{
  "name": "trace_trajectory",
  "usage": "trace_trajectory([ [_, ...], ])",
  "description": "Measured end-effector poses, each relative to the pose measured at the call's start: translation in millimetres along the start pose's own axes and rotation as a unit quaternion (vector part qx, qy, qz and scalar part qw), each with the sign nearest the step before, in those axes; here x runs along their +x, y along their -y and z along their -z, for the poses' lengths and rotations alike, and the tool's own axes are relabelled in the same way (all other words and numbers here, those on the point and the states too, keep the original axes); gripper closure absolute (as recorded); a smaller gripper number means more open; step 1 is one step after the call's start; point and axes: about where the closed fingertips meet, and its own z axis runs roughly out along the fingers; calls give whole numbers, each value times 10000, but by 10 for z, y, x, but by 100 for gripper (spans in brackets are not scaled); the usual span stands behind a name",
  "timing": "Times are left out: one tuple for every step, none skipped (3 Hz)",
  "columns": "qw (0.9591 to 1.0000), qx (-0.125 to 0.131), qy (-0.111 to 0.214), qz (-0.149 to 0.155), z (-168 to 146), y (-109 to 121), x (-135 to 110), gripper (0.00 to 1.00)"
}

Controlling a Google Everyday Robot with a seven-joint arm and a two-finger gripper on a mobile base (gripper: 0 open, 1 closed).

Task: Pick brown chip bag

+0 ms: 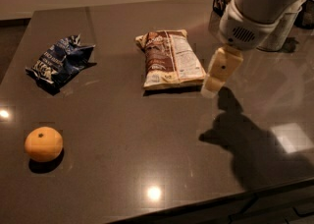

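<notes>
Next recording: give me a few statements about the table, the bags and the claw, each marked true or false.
1. The brown chip bag lies flat on the table. True.
2. The claw is gripping the brown chip bag. False: it hovers beside the bag's edge, on the side away from the blue bag, not holding it.
3. The orange touches the brown chip bag. False: it sits alone near the table's front corner.
4. The blue bag is crumpled. True.
</notes>
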Motion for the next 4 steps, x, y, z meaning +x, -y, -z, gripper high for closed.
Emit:
trace_trajectory([
  [9986,64,42,-518,-194,180,-280,0],
  [9946,79,143,-1027,-326,369,-547,0],
  [9898,45,205,-1408,-479,500,-798,0],
  [9842,-5,148,-1767,-736,630,-998,0],
])
